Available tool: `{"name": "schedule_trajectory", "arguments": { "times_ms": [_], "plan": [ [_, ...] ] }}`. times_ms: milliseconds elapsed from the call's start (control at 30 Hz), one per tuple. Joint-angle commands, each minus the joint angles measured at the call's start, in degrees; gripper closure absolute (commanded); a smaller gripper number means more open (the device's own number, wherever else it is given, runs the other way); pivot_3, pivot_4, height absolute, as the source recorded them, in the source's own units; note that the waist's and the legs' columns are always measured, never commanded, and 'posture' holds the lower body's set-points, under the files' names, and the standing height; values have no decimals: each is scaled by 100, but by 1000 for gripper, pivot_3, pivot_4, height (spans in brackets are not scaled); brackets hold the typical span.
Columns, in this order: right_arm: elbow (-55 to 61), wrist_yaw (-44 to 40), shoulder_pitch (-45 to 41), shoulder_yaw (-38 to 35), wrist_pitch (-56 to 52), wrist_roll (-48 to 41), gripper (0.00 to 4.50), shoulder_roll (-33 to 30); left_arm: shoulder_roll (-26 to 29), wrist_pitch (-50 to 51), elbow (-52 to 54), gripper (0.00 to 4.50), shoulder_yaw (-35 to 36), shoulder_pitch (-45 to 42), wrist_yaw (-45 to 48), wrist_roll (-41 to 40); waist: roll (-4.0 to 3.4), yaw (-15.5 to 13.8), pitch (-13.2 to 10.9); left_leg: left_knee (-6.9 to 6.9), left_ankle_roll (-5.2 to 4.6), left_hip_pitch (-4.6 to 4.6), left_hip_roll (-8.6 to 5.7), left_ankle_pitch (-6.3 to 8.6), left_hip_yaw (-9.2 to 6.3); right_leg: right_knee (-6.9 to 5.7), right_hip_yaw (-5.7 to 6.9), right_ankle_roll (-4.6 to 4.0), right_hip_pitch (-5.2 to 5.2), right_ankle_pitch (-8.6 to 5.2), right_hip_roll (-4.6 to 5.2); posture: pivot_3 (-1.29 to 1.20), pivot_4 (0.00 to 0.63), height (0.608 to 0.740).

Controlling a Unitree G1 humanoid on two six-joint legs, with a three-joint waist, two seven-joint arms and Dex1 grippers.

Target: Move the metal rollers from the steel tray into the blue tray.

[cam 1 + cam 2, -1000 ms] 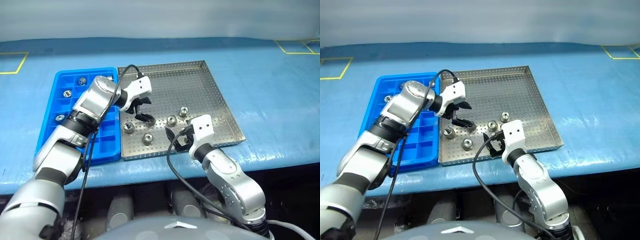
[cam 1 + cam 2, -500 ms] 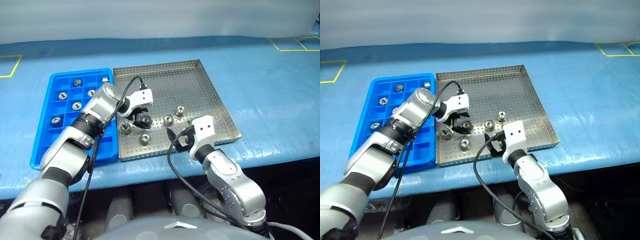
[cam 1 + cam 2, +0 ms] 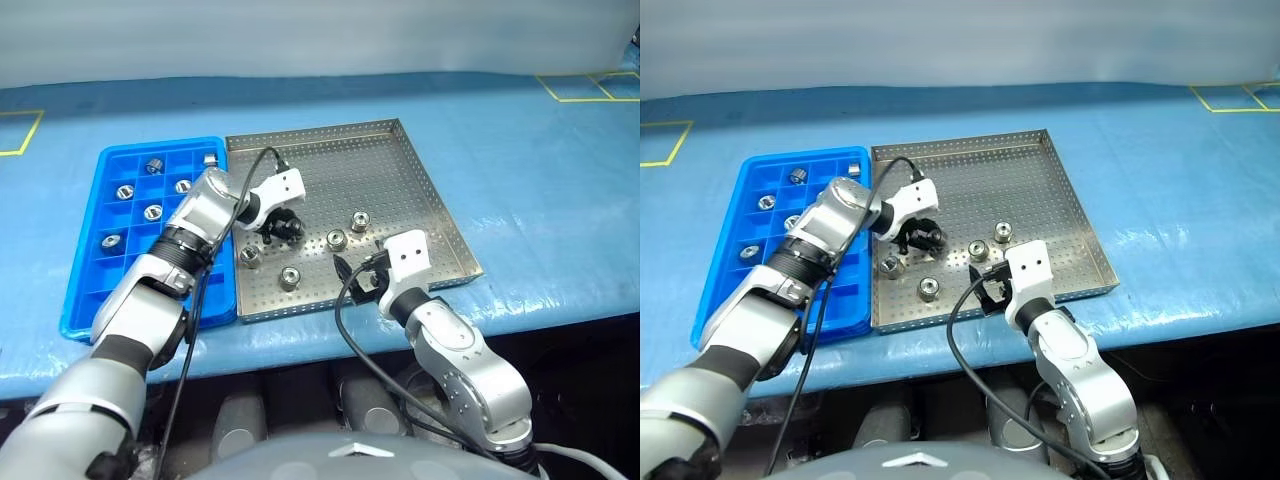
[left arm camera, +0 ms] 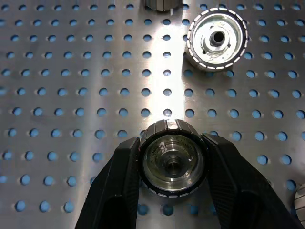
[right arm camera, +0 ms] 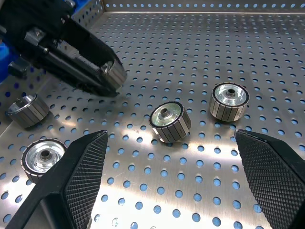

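Note:
Several metal rollers lie on the steel tray (image 3: 400, 160): two near its left front (image 3: 252, 255) (image 3: 290, 277) and two near the middle (image 3: 338, 240) (image 3: 360, 221). My left gripper (image 3: 284, 229) reaches down into the tray and is shut on a further metal roller (image 4: 171, 162), with a black finger (image 4: 121, 186) pressed against each side of it; the roller is just above the perforated floor. Another roller (image 4: 217, 38) lies just beyond it. The blue tray (image 3: 100, 290) sits left of the steel tray with several rollers (image 3: 152, 211) in its compartments. My right gripper (image 3: 350, 272) hovers open over the tray's front edge, holding nothing.
Both trays rest on a blue-covered table (image 3: 540, 180) whose front edge runs just below them. Yellow tape marks (image 3: 585, 88) sit at the far corners. A black cable (image 3: 345, 310) loops from my right wrist near the steel tray's front rim.
The view shifted a little at first. My left gripper came down over a roller in the steel tray and its fingers closed onto it. The right arm has stayed still.

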State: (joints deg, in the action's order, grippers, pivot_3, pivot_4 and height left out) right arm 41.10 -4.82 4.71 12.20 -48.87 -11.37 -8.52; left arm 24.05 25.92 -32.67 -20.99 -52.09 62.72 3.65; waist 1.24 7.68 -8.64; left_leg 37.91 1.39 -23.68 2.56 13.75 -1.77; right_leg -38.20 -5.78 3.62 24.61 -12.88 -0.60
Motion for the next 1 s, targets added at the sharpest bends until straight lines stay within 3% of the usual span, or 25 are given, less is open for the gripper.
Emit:
{"name": "schedule_trajectory", "arguments": {
  "times_ms": [33,300,500,700,1000],
  "plan": [
    [207,-26,-77,-18,89,-11,0,11,260,382,966,2787,920,74,-735,-250,-1,-1,0,-1,0,0,0,0,0,0,0,0,0,0,0,-111,150,740],
    [-225,-320,-593,444,157,51,0,-84,708,1416,3261,2787,2419,1450,-2707,-38,-2,-113,-1,-6,1,9,3,0,-3,-4,2,-1,-3,0,0,-4,150,740],
    [-925,-781,-1102,1032,934,240,0,-151,799,2171,4928,2787,2998,2920,-3221,-157,1,-360,-1,-4,2,9,0,-1,-1,-1,4,-1,-5,1,5,69,150,740],
    [-1356,-1305,-1334,1412,1476,250,0,-92,687,2797,6024,2787,3196,3980,-3578,-236,4,-646,-2,-4,2,10,1,-1,-5,3,12,-3,-10,0,7,132,150,740],
    [-1480,-1522,-1350,1443,1608,285,0,-14,339,3200,6389,2787,3121,4695,-4090,-263,6,-800,-1,6,11,15,2,-6,-4,4,15,-21,-17,-3,7,152,150,740]
  ]
}}
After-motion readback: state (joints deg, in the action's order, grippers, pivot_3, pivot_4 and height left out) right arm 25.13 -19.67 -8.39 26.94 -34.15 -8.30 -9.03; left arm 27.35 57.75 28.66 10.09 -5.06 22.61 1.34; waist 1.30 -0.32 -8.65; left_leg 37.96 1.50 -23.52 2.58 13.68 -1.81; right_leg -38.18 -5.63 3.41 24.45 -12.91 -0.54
